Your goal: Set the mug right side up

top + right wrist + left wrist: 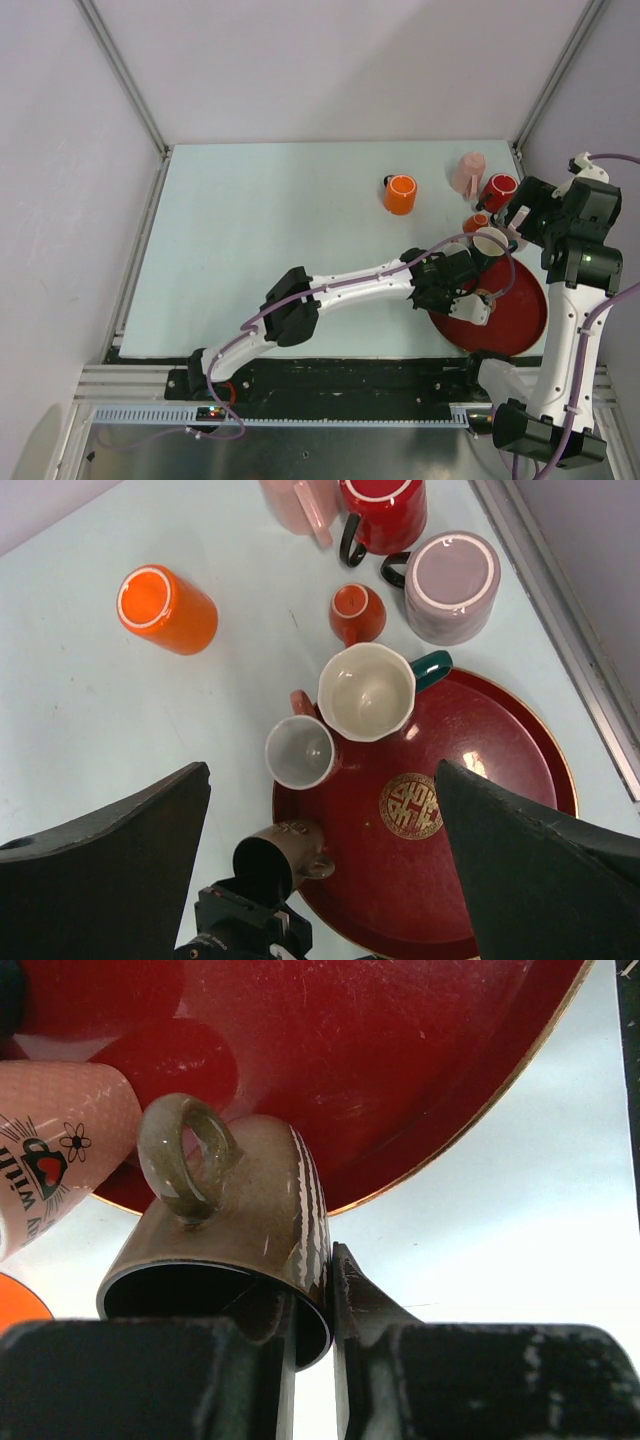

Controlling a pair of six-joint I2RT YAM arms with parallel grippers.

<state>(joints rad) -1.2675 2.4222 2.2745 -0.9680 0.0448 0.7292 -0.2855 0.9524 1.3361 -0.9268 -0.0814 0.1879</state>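
Mid-turn: my left gripper (pixel 315 1305) is clamped on the rim of the brown mug (pixel 235 1210).
One finger is inside and one outside. The mug lies tipped sideways, handle up, at the red tray's (pixel 420 1080) edge. Next, I judge, I roll the wrist until the mouth faces up, then set it down.

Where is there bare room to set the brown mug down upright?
Free: the tray's middle and right side around the gold emblem; the table left of the orange mug. Crowded: the tray's far-left edge past the brown mug, and the table's far right corner, where mugs cluster.
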